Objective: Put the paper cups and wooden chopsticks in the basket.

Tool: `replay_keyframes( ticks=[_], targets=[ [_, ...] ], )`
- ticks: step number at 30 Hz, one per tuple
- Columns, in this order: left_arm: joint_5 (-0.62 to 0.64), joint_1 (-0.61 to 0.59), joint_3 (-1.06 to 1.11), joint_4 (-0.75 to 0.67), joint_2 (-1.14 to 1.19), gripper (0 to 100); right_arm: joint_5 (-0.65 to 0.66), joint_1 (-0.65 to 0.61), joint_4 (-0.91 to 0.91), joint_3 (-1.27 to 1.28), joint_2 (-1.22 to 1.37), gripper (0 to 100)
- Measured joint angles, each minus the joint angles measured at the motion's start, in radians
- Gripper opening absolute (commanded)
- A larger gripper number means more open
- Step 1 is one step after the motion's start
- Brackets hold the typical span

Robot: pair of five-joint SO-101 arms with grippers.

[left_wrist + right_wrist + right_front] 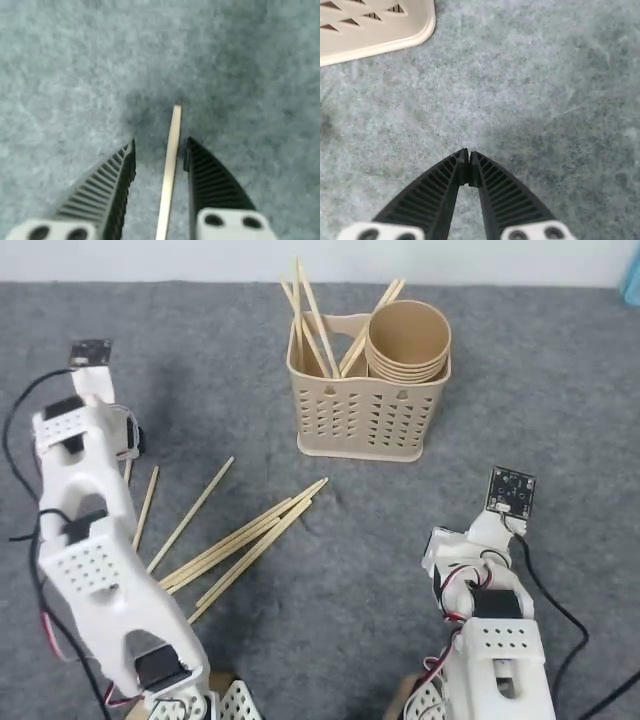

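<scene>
A beige basket (360, 415) stands at the back centre, holding a stack of paper cups (407, 335) and several upright chopsticks (310, 310). More chopsticks (250, 535) lie scattered on the grey carpet to its front left. My left gripper (161, 141) is low over the carpet at the left, open, with one chopstick (171, 150) lying between its fingers, closer to one finger (205, 175). My right gripper (468, 152) is shut on nothing above bare carpet, in front of the basket's corner (375, 30).
The left arm's white body (85, 540) covers part of the left side, with two chopsticks (146, 505) beside it. The right arm (490, 620) stands at the front right. Grey carpet lies between the arms and to the basket's right.
</scene>
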Motion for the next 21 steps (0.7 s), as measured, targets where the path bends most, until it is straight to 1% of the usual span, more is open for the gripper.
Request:
replay_keyframes(
  ticks=[2,3,4,8,16,18,21],
  targets=[
    [0.003,0.003,-0.077,0.058,0.044,1,0.0,0.0,0.0,0.0,0.0,0.9],
    [0.005,0.012,-0.11,0.089,0.064,0,0.0,0.0,0.0,0.0,0.0,0.9],
    [0.005,0.018,-0.146,0.118,0.083,2,0.0,0.0,0.0,0.0,0.0,0.9],
    [0.0,0.029,-0.284,0.252,0.146,1,0.0,0.0,0.0,0.0,0.0,0.9],
    [0.0,0.018,-0.549,0.572,0.164,1,0.0,0.0,0.0,0.0,0.0,0.9],
    [0.005,0.015,-0.637,0.623,0.164,1,0.0,0.0,0.0,0.0,0.0,0.9],
    [0.0,0.014,-0.741,0.641,0.164,1,0.0,0.0,0.0,0.0,0.0,0.9]
  ],
)
